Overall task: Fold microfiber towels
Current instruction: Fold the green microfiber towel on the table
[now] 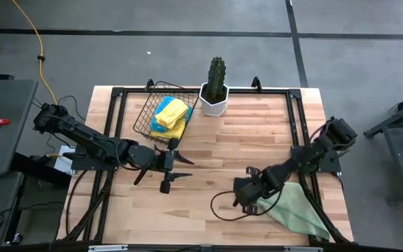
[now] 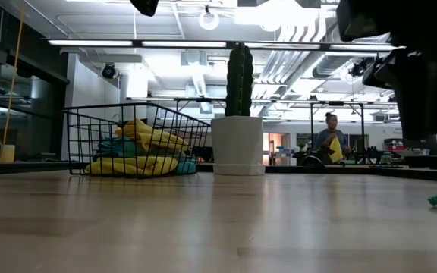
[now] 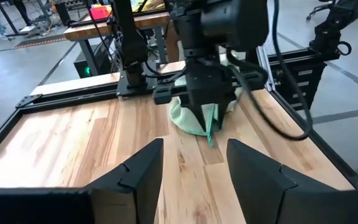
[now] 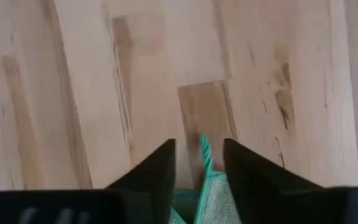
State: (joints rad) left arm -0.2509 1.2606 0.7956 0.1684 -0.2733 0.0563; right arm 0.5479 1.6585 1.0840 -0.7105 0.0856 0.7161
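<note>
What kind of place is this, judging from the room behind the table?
Probably a robotics lab or workshop in an industrial hall. Exposed pipes and strip lights run along the ceiling, a seated person works at another bench far behind, and the wooden table stands on bare concrete floor.

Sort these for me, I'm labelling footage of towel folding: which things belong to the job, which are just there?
Job: green towel at the right gripper; yellow and blue towels in the basket; left gripper, open, mid-table.

Just there: potted cactus; a person in the background.
</note>
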